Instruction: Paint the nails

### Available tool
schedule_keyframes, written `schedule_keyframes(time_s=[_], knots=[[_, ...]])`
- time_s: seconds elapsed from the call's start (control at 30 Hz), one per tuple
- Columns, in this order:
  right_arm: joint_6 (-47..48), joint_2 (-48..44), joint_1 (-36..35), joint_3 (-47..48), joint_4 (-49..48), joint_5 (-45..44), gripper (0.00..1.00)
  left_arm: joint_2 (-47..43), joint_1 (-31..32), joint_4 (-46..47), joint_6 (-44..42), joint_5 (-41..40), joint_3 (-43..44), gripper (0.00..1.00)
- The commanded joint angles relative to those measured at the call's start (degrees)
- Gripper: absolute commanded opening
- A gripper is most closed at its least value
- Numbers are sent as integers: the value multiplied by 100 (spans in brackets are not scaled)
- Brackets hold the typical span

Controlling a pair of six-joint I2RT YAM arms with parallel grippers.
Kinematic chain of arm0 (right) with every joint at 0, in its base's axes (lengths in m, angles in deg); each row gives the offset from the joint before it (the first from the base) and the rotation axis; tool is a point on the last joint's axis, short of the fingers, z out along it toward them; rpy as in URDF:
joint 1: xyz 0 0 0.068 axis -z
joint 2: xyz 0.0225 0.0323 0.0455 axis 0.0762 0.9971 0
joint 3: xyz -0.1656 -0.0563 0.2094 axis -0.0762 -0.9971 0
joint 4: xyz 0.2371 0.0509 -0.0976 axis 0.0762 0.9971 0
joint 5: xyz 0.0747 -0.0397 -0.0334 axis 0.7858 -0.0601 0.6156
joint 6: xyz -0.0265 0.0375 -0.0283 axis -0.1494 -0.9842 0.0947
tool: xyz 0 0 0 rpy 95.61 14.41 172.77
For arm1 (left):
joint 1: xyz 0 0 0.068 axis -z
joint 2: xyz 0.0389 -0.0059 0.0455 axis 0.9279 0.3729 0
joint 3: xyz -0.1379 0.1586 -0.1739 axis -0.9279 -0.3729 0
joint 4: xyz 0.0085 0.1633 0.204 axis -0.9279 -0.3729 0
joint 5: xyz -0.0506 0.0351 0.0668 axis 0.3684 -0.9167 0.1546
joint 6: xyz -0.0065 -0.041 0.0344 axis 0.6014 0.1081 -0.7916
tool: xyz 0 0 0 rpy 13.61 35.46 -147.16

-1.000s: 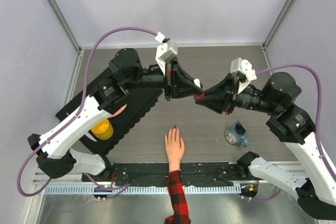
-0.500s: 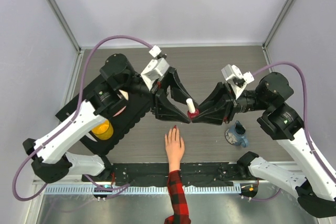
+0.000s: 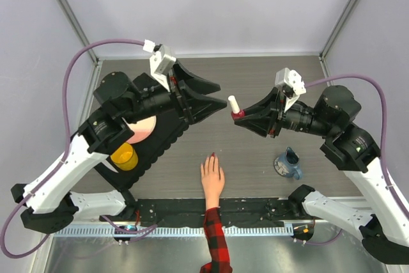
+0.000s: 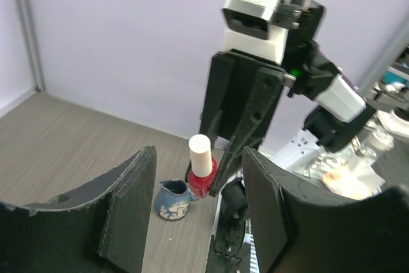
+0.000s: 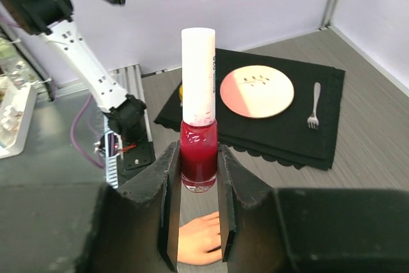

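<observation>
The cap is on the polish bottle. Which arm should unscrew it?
Left. Its tool is open and empty, facing the white cap across a small gap. The right tool is shut on the polish bottle, holding it upright, so it probably cannot twist the cap too.

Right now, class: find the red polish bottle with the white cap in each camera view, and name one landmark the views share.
Top external: polish bottle near centre, between the two arms.
Left wrist: just below centre.
Right wrist: centre, cap up.
Shared landmark: the right pincer gripping it in every view.
</observation>
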Motion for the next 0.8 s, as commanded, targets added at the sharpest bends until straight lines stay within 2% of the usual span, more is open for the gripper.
schedule_keyframes(time_s=[0.0,0.2,0.37,0.4,0.43,0.47,0.5,0.57,0.6,0.63,0.67,0.7,0.77], knots=[[151,8,8,173,-119,-563,1,210,18,714,631,-606,-172,59],[151,-45,8,156,-145,-739,1,588,158,777,667,-439,83,58],[99,-63,17,138,-206,-783,1,799,211,654,649,-245,206,49],[90,-72,8,121,-250,-774,1,834,202,619,623,-45,224,42],[55,-72,8,112,-268,-740,1,870,202,601,519,88,241,20],[2,-80,8,94,-312,-687,1,887,211,575,465,289,302,9],[-50,-89,17,33,-399,-486,1,905,202,584,386,787,312,1],[-199,-98,8,-46,-540,-91,1,1001,202,688,105,1806,390,0],[-270,-89,8,-142,-732,590,1,1063,194,741,52,2342,426,0],[-375,-80,8,-204,-882,1093,1,1142,194,864,69,3601,435,0],[-889,-63,8,-292,-1127,1585,1,1151,194,1526,322,4127,296,0],[-1225,-28,8,-501,-1817,2538,1,1108,194,1950,524,4480,146,0],[-2104,-10,8,-757,-2742,2968,1,967,194,2645,719,4895,-196,0]])
